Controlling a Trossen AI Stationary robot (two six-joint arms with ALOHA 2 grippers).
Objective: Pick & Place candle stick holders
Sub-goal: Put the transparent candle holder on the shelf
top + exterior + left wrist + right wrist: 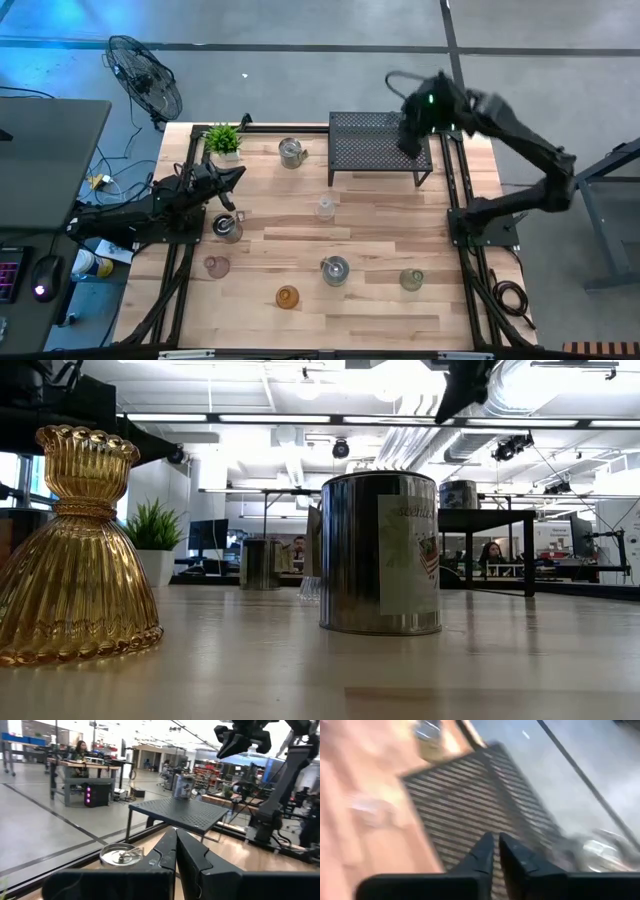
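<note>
Currently the left gripper [236, 176] is raised over the worktop's [380, 310] left edge, fingers [167, 855] clenched on nothing. Just beside it a silvery holder [228, 227] is sitting, with the potted plant [224, 140] behind. Holders are lying spread across the worktop: pink holder [217, 266] near the left rail, amber holder [287, 296] at the front, a tin-like silvery holder [291, 152] at the back, a clear glass holder [325, 207] mid-worktop, another silvery holder [334, 270] toward the front, and a greenish holder [411, 279] to the right. The black mesh rack [380, 145] is standing at the back right, with one holder [183, 786] sitting on it in the left wrist view. The right gripper [410, 138] is hovering over the rack's right end, fingers [482, 852] pinched together, empty.
</note>
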